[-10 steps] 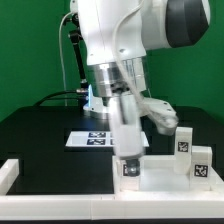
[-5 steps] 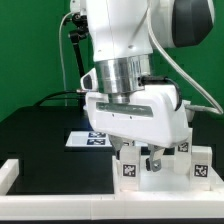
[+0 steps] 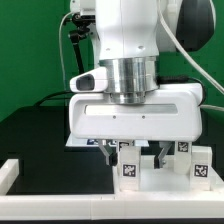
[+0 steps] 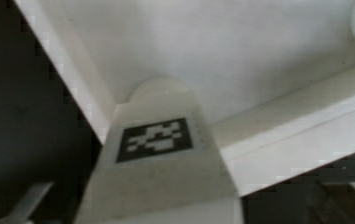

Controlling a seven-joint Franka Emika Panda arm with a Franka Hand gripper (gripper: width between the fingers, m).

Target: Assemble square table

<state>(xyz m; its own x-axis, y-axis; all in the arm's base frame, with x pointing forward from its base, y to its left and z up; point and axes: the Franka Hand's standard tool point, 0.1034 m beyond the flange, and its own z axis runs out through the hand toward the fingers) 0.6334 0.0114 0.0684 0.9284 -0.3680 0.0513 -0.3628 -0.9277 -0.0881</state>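
Note:
A short white leg (image 3: 128,170) with a black-white tag stands upright on the square table's white slab (image 3: 172,186) at the exterior view's lower middle. My gripper (image 3: 135,157) hangs straight down over it, broad side to the camera, and is open. Its dark fingers (image 3: 110,152) straddle the leg with a gap on each side. In the wrist view the tagged leg (image 4: 156,140) rises between the fingers (image 4: 21,206), and the white slab (image 4: 245,55) lies behind it. The gripper (image 4: 183,212) holds nothing.
Two more tagged white legs (image 3: 184,148) (image 3: 201,166) stand at the exterior view's right, close to the hand. A long white L-shaped rail (image 3: 14,172) runs along the front and left. The marker board (image 3: 80,140) lies on the black table behind, mostly hidden by the hand.
The hand has turned about its upright axis, so its broad face now faces the camera. Its fingers now stand on either side of the tagged leg.

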